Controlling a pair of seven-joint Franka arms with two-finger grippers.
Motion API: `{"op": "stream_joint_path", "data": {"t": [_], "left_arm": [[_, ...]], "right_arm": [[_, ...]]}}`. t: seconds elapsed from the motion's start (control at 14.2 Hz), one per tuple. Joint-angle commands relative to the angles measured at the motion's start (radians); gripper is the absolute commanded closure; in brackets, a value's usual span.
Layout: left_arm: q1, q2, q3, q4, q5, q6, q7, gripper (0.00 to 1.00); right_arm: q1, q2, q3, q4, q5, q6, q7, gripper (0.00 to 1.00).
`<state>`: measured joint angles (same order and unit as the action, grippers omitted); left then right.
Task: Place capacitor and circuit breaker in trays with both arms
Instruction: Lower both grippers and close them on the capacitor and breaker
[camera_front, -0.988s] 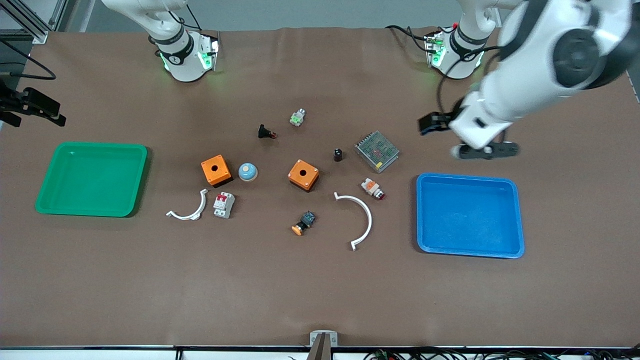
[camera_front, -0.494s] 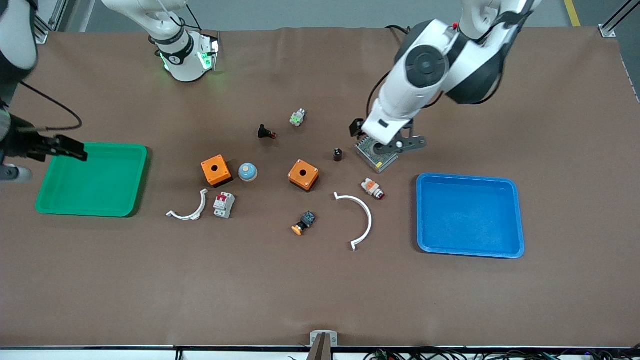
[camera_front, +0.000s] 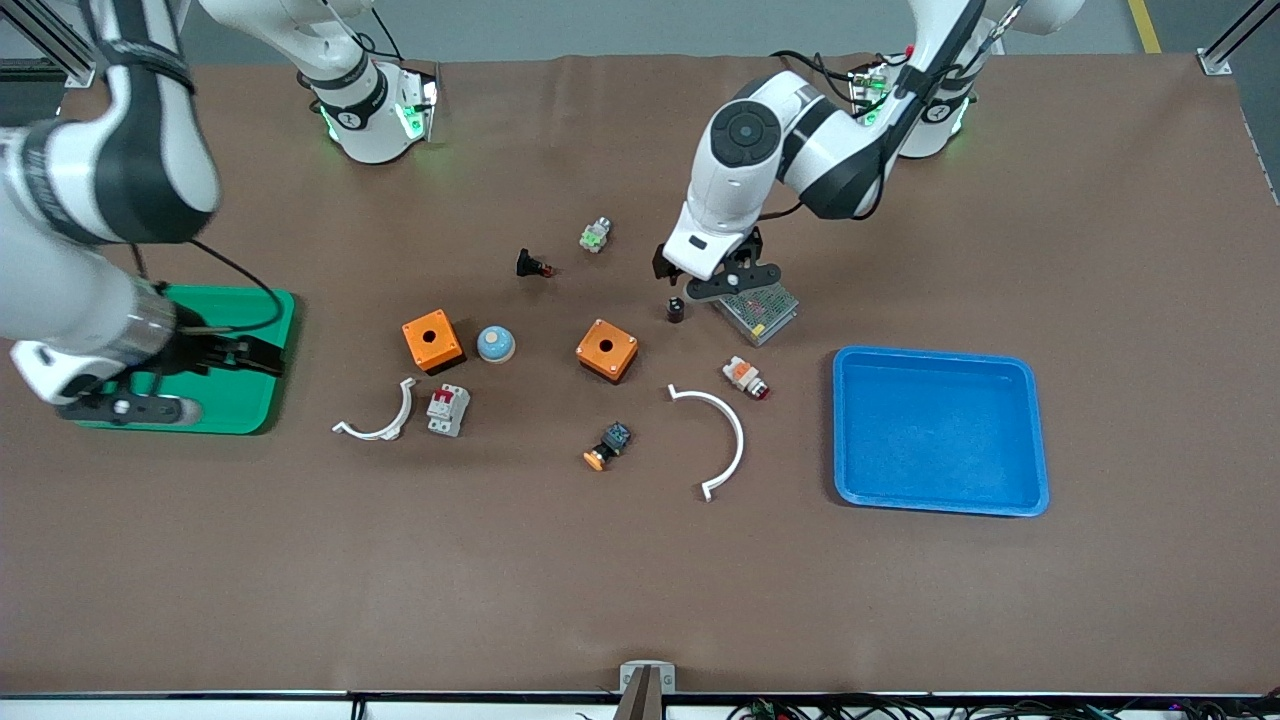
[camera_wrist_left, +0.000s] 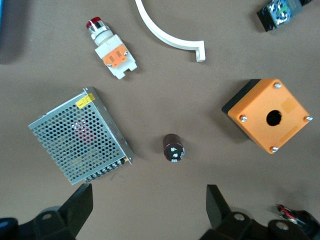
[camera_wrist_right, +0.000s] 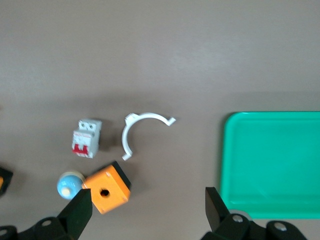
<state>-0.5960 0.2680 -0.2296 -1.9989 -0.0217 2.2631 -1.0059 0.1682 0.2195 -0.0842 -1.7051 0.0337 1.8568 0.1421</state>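
1. Now the left gripper (camera_front: 700, 285), jaws wide and empty, hovers over the capacitor (camera_front: 677, 309) (upright beside the mesh box (camera_front: 755, 302)); next, descend.
2. Meanwhile the right gripper (camera_front: 215, 355), spread and empty, is over the green tray (camera_front: 250, 415); the circuit breaker (camera_front: 448, 409) lies near the orange box (camera_front: 432, 340).

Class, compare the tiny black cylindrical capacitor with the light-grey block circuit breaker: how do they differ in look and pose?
The tiny black cylindrical capacitor is round and dark; the light-grey block circuit breaker is rectangular, with a red lever. The capacitor stands upright beside the silver mesh box; the circuit breaker lies flat beside a white curved clip. Both rest on the table, ungrasped.
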Motion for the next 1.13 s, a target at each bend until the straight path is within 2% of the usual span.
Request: {"op": "stream_joint_path", "data": {"t": [0.0,0.14,0.28,0.49,1.06], "left_arm": [[-0.031,0.034,0.007,-0.018,0.045,0.070,-0.051,0.00],[-0.053,0.091,0.009,-0.018,0.064,0.107,-0.104,0.00],[-0.053,0.137,0.007,-0.018,0.117,0.125,-0.146,0.00],[-0.051,0.183,0.009,-0.008,0.129,0.160,-0.161,0.00],[-0.053,0.258,0.009,0.041,0.129,0.262,-0.161,0.00]], "right_arm": [[0.048,-0.014,-0.006,-0.134,0.017,0.146,0.098,0.00],[0.082,-0.002,-0.006,-0.197,0.017,0.238,0.158,0.00],[0.129,0.047,-0.006,-0.208,0.017,0.303,0.246,0.00],[0.178,0.124,-0.006,-0.208,0.017,0.389,0.332,0.00],[0.221,0.254,-0.006,-0.231,0.017,0.573,0.386,0.00]]}}
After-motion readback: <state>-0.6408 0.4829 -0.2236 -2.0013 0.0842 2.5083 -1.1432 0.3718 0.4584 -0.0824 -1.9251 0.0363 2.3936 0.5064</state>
